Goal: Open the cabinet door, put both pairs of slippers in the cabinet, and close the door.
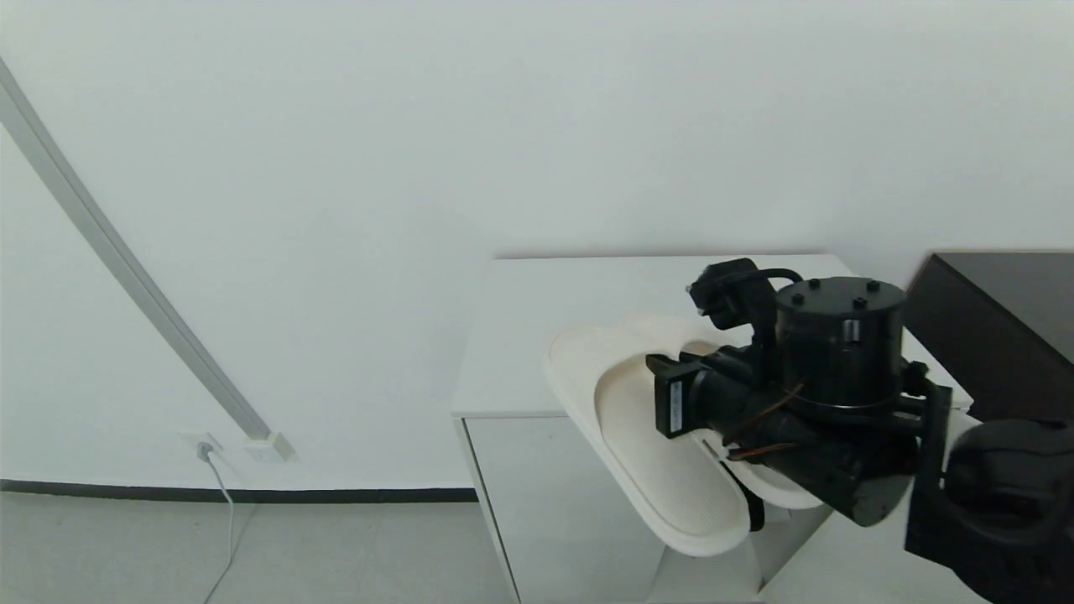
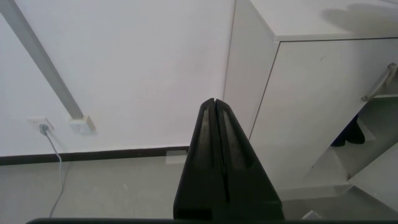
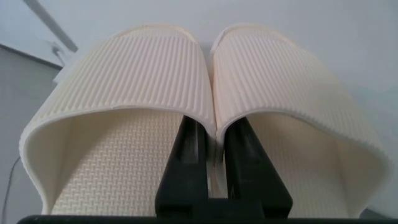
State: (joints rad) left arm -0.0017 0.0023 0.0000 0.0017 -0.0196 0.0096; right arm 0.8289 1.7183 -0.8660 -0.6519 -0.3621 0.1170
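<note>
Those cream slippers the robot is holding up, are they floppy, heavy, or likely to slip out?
Probably fairly stiff: the slippers jut out from the right gripper without sagging. Likely light, since one pinch on their touching inner walls carries both. The ribbed surface should resist slipping, though they might pivot.

The slippers look like soft cream foam, matt all over, with finely ribbed straps and a criss-cross embossed footbed. The cabinet is smooth white board with a dull sheen, and its handle looks like brushed metal. The right claw is matt black plastic.
</note>
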